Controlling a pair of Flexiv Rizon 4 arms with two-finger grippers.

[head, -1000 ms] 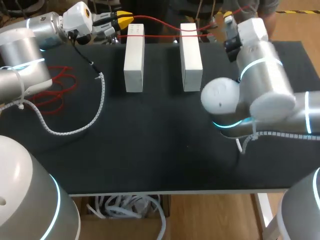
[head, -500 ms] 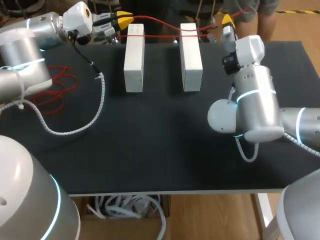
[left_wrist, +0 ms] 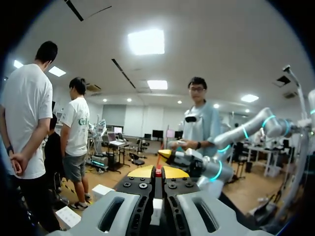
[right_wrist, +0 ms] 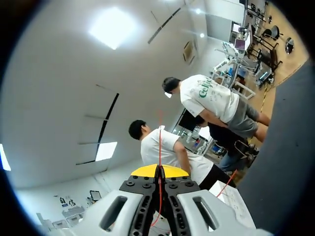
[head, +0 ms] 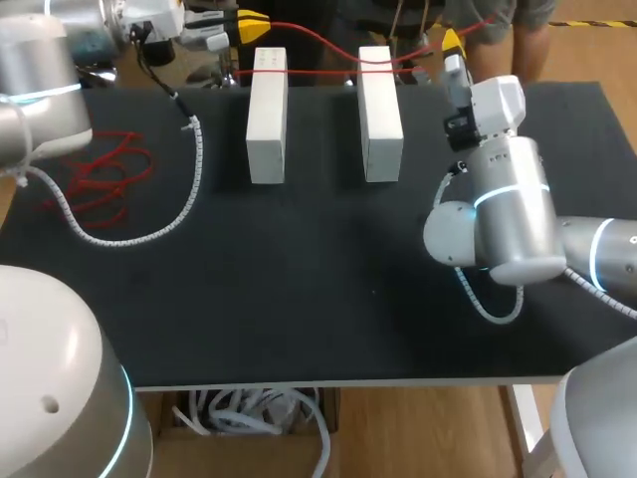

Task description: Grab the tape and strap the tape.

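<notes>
Red cable point(head: 269, 72) is running across two white blocks point(head: 267, 119), w/ L end effector point(head: 242, 22) & R end effector point(head: 453, 42) each clamping an end. Strapping step seems to be underway; next move is prob. calling for even tension.

A matte black table point(head: 299, 299) with a pale front edge, seemingly lit evenly from above.

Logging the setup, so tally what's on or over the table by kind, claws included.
White blocks: 2, the left white block and the right white block
Red cord strung over both blocks: 1
Red cord pile by the table's left edge: 1
Yellow-tipped claws: 2, the left claw and the right claw
Total: 6
</notes>
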